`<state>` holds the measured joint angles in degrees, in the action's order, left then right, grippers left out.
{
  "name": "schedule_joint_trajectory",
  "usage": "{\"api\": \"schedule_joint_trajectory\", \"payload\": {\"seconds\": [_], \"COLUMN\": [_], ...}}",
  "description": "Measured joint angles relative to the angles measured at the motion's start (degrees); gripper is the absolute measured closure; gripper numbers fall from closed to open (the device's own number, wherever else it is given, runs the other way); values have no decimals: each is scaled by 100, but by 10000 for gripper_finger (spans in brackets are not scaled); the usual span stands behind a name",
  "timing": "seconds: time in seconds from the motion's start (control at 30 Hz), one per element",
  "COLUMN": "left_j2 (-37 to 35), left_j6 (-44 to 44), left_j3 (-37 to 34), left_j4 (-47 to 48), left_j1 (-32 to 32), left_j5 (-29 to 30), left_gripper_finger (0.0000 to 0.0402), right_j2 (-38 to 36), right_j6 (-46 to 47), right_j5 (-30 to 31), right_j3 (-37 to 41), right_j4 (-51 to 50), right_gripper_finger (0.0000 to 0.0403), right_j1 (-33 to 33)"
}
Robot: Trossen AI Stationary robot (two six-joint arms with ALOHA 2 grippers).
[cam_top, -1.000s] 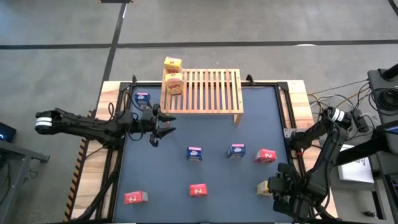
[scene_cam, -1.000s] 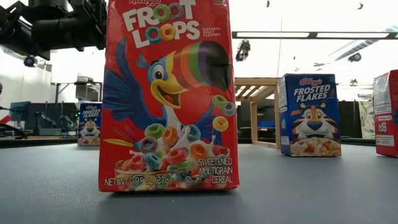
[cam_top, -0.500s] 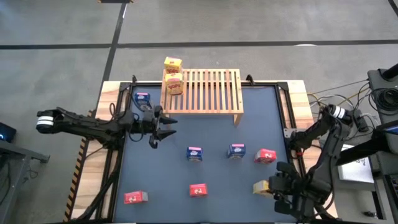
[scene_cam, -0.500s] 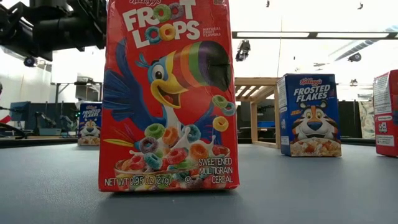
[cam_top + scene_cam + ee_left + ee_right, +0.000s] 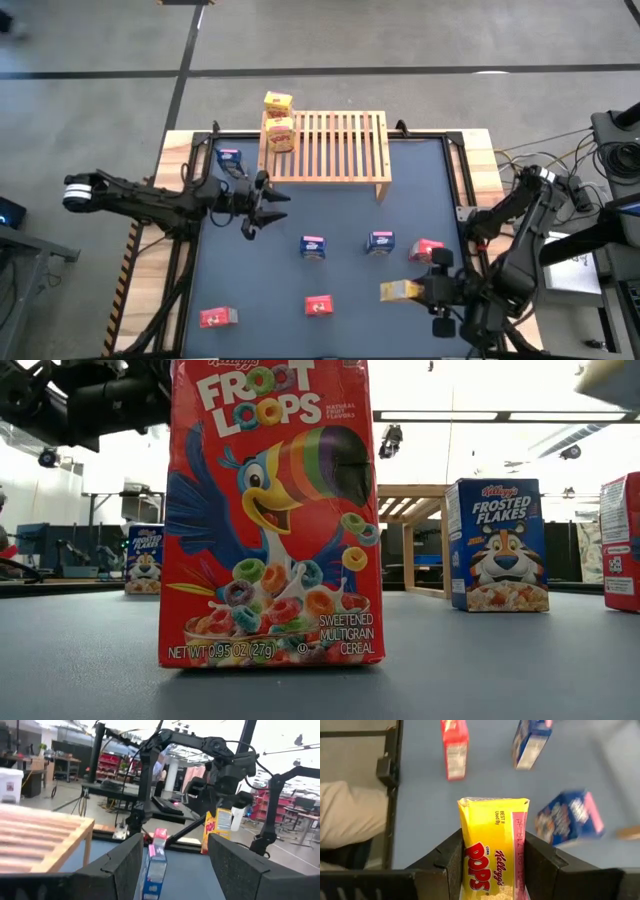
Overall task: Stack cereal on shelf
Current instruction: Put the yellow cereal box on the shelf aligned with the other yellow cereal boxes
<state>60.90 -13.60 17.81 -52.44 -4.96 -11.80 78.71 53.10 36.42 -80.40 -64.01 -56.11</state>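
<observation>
Gripper right [image 5: 415,292] sits at about five o'clock on my overhead feed, clenched on a yellow Corn Pops box [image 5: 400,291] held clear of the blue table [image 5: 280,275]; my right wrist feed shows both fingers [image 5: 445,865] pressed against its sides. Along the near edge I see two red boxes, one at seven o'clock [image 5: 217,317] and one at six [image 5: 318,305]. Farther in, a row runs across the middle: a blue box [image 5: 313,246], a second blue box [image 5: 379,241] and a red box [image 5: 427,251]. At nine o'clock my left gripper [image 5: 276,207] hangs with fingers spread, holding nothing. Beyond it a third blue box [image 5: 229,158] stands at eleven o'clock. At twelve o'clock the shelf [image 5: 335,145] carries one yellow box [image 5: 281,134] at its left end, another [image 5: 277,102] just behind it.
</observation>
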Motion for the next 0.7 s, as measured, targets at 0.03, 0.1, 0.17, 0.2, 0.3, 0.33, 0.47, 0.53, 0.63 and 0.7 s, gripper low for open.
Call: {"api": "schedule_joint_trajectory", "payload": {"seconds": [0.03,0.1,0.17,0.2,0.3,0.33,0.47,0.53,0.63,0.7], "left_j2": [39,141,254,317,564,673,1176,1468,1903,2189], "left_j6": [48,97,173,245,538,627,1039,1209,1413,1547], "left_j3": [73,241,438,555,937,1089,1819,2263,3002,3517], "left_j4": [5,138,394,545,981,1134,1900,2343,3235,4024], "left_j1": [12,52,104,141,260,303,513,605,742,838], "left_j5": [-76,-301,-433,-438,-410,-401,-389,-376,-360,-308], "left_gripper_finger": [194,194,194,194,194,193,181,171,157,150], "right_j2": [2,3,3,3,-2,-4,-16,-17,-17,-17], "right_j6": [-154,-413,-643,-729,-979,-1063,-1344,-1477,-1665,-1721], "right_j5": [27,46,54,74,123,125,127,129,127,127], "right_j3": [-43,-104,-130,-144,-177,-182,-182,-182,-183,-182], "right_j4": [-5,-3,-17,-19,-8,-7,-7,-6,0,6], "right_gripper_finger": [252,252,252,252,252,252,252,252,252,252], "right_j1": [90,270,428,501,732,810,1165,1345,1590,1735]}}
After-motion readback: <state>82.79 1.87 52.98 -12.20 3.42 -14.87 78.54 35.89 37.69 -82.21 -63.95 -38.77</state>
